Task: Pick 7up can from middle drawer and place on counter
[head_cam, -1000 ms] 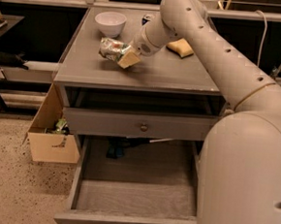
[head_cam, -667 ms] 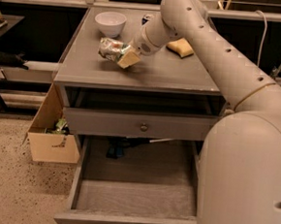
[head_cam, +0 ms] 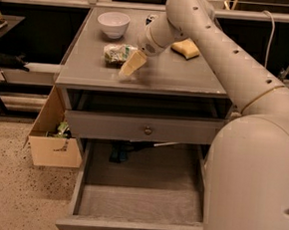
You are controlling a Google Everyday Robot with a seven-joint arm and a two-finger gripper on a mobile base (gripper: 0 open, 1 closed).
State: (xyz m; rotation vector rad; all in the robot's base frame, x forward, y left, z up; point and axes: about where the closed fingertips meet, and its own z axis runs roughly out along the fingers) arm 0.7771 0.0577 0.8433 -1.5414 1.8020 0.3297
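The 7up can point(head_cam: 117, 53) is lying on its side on the desk point(head_cam: 177, 75), in the left half of the top and near the middle of its depth. Its green and white side is facing up, and it is looking dented. The tool point(head_cam: 133, 63) is hanging just beside the can, at its right end, with a pale tan tip pointing down and to the left toward the front edge. I cannot tell if the tool is touching the can, but it is apart, not clamped on anything.

The big cream arm point(head_cam: 224, 51) is reaching to it from the right, across the back of the desk. Behind the can a white bowl point(head_cam: 113, 23) is standing upright near the back left corner, apart from the can. A yellow sponge point(head_cam: 185, 49) is resting to the right, partly behind the arm.

Under the top a closed drawer front point(head_cam: 108, 126) with a round brass knob point(head_cam: 148, 130) is showing. Below it the middle drawer point(head_cam: 142, 203) is standing pulled out, with its grey floor bare in front. A dark thing point(head_cam: 118, 153) is sitting at its back; I cannot tell what it is. On the floor at the left a cardboard box point(head_cam: 52, 147) is leaning against the desk.
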